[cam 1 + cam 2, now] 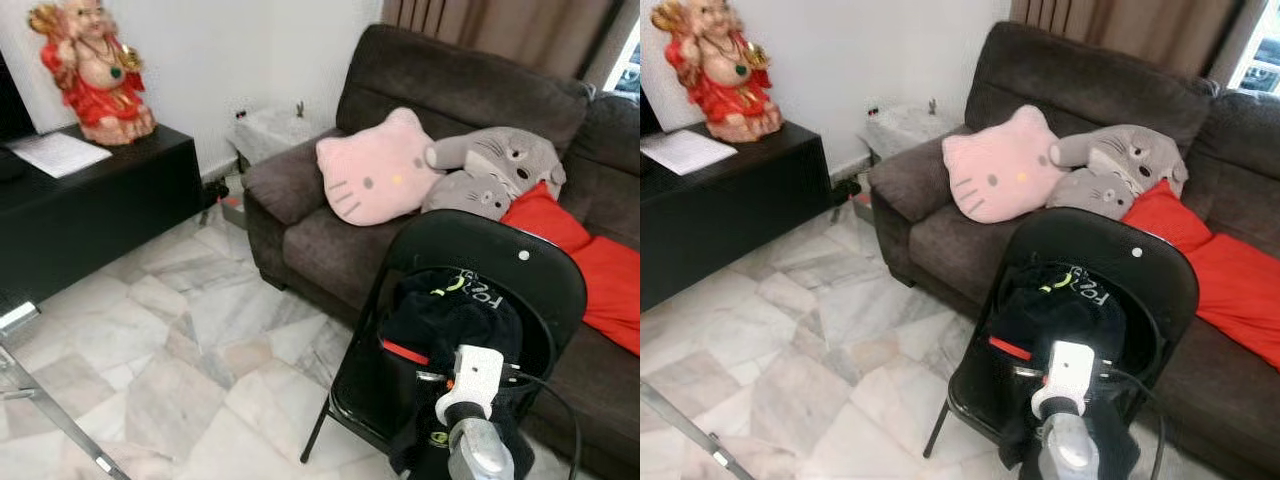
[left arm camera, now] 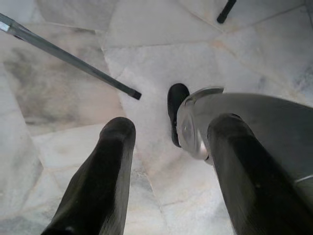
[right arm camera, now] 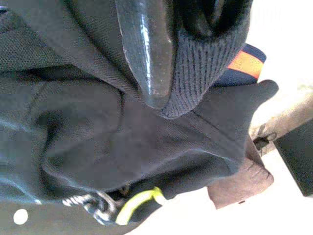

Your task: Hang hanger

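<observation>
Right wrist view: my right gripper [image 3: 168,54] is pinched on the ribbed collar of a black shirt [image 3: 122,142], soft knit with a yellow-green print and an orange stripe, bunched on the glossy black chair [image 1: 520,262] near me, before the brown sofa [image 1: 330,235]. I can't make out a hanger; probably it's buried inside. My left gripper [image 2: 168,161] hangs wide over marble floor [image 1: 150,340].

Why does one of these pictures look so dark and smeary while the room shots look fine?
Right wrist view: the camera sits almost against the black garment, so the cloth and the glossy black finger are soft, and the background is blown out white. Left and right eye views: even daylight, sharp on the sofa and chair. Left wrist view: bright floor, near fingers slightly blurred.
</observation>
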{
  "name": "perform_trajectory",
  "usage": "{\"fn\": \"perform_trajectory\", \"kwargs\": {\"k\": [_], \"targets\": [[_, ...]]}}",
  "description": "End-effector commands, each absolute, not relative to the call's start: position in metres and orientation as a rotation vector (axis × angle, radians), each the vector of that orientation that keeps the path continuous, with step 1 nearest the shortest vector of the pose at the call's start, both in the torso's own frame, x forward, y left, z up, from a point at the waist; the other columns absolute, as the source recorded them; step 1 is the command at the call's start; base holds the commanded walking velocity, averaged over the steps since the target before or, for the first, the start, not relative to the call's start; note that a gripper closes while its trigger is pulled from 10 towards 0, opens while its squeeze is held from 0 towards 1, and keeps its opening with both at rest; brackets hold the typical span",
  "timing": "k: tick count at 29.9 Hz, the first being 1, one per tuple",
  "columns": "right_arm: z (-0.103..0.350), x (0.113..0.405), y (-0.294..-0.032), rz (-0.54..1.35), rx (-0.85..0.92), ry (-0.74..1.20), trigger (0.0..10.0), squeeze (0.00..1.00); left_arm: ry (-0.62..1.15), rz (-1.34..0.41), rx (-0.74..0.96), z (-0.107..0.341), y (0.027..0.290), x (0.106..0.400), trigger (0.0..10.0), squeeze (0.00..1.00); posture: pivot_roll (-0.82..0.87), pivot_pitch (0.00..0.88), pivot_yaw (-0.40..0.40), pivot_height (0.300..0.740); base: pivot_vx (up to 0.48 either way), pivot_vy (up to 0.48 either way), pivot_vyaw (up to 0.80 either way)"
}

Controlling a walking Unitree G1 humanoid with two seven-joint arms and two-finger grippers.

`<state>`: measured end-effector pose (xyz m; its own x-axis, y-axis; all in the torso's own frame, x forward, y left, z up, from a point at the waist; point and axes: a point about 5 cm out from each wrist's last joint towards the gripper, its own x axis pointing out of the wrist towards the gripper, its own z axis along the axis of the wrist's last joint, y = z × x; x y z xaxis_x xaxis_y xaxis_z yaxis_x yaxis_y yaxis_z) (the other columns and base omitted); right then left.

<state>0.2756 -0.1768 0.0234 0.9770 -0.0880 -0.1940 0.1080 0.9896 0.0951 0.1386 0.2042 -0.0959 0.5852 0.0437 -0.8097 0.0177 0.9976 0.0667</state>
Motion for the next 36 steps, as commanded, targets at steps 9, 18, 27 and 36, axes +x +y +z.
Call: {"fn": "perform_trajectory", "kwargs": {"k": [9,18,27,36], "targets": [[0.013,0.24,-0.214,-0.396,0.178,0.187,10.0,0.0,0.977,-0.001,0.08,-0.099,0.202,0.131,10.0,0.0,-0.02,0.0,-0.051,0.74,0.0,0.0,0.0],[0.014,0.238,-0.218,-0.446,0.203,0.175,10.0,0.0,0.977,-0.006,0.075,-0.099,0.202,0.131,10.0,0.0,-0.01,0.0,-0.05,0.74,-0.062,0.0,0.0],[0.019,0.242,-0.211,-0.412,0.183,0.161,10.0,0.0,0.978,-0.007,0.071,-0.099,0.203,0.131,10.0,0.0,-0.01,0.0,-0.047,0.74,-0.339,0.0,0.0],[0.02,0.249,-0.203,-0.349,0.19,0.161,10.0,0.0,0.977,-0.006,0.072,-0.099,0.203,0.132,10.0,0.0,-0.01,0.0,-0.047,0.74,-0.333,0.0,0.0]]}}
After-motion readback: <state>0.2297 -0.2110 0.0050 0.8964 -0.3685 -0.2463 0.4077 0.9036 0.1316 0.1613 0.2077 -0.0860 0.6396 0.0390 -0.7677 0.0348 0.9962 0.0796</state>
